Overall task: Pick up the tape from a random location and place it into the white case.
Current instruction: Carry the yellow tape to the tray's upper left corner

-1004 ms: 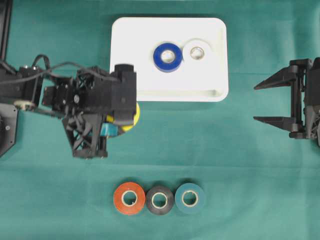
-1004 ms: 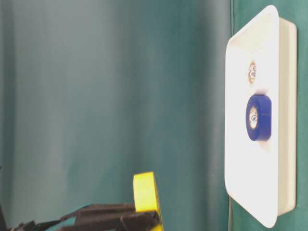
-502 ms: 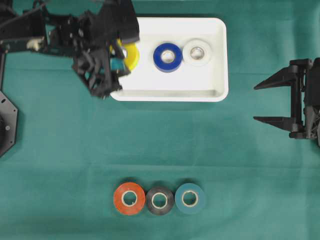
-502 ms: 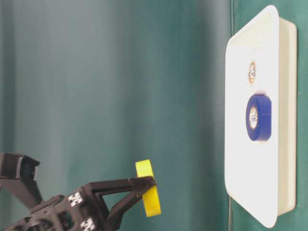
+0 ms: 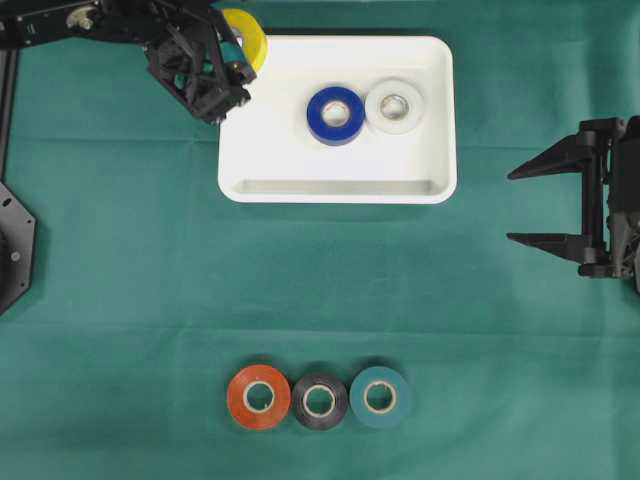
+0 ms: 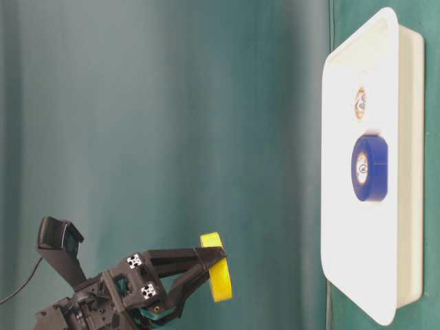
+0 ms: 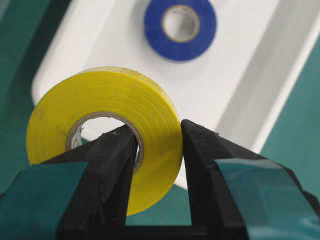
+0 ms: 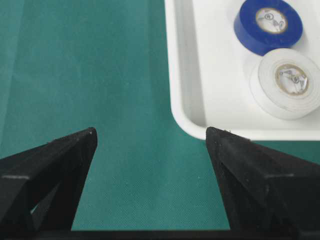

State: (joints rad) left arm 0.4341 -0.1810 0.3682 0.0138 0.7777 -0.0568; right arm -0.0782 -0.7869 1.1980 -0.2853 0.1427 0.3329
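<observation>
In wrist view, gripper (image 7: 157, 145) pinches yellow tape (image 7: 107, 125).

A green cloth (image 5: 120, 300) covers the whole work surface, its fine weave clear in the right wrist view. It lies smooth and flat under even, soft light. In the table-level view it fills the background, with faint paler and darker bands running across it.

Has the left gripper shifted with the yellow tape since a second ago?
Yes. In the overhead view the left gripper carried the yellow tape from below the white case up to its top-left corner.
</observation>
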